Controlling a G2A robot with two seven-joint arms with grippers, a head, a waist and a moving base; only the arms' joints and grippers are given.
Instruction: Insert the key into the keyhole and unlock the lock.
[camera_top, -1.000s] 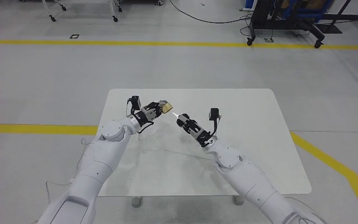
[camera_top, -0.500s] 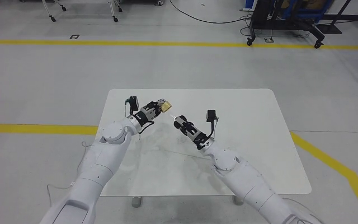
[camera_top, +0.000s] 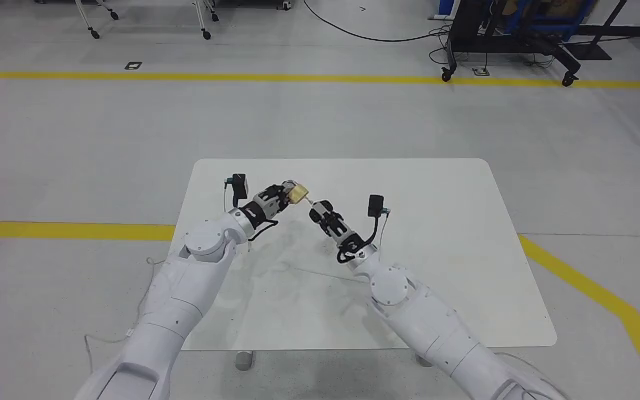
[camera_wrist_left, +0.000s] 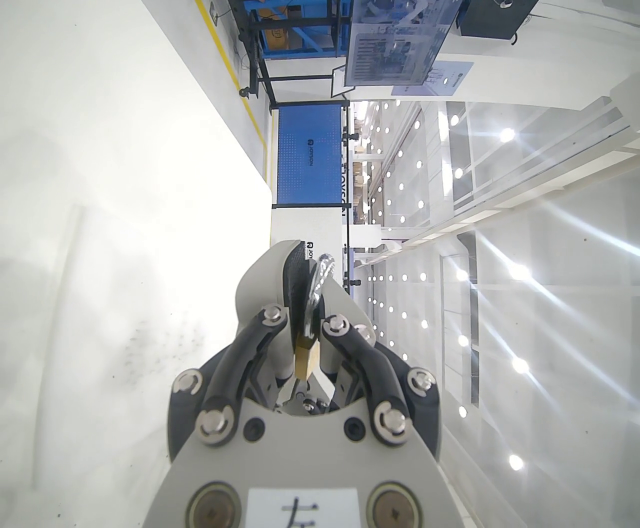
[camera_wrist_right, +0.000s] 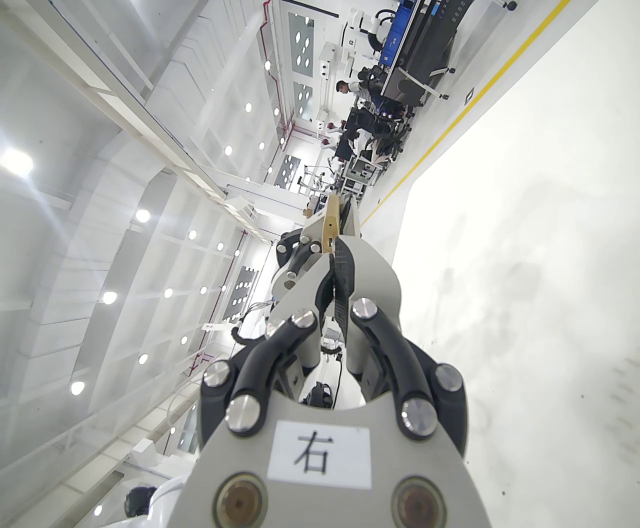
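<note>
Right tool (camera_top: 320, 210) has slid toward the left one, closing the gap between them. It is pinched narrow on the key (camera_top: 313, 204). Left tool (camera_top: 283, 194) clamps the brass lock (camera_top: 297, 191) in the air above the counter (camera_top: 450, 230), the lock jutting past its fingertips toward the key. Key and lock lie nearly on one line, tip just beside the lock's face. Whether it has entered the keyhole I cannot tell. The next push probably runs along that shared axis.
</note>
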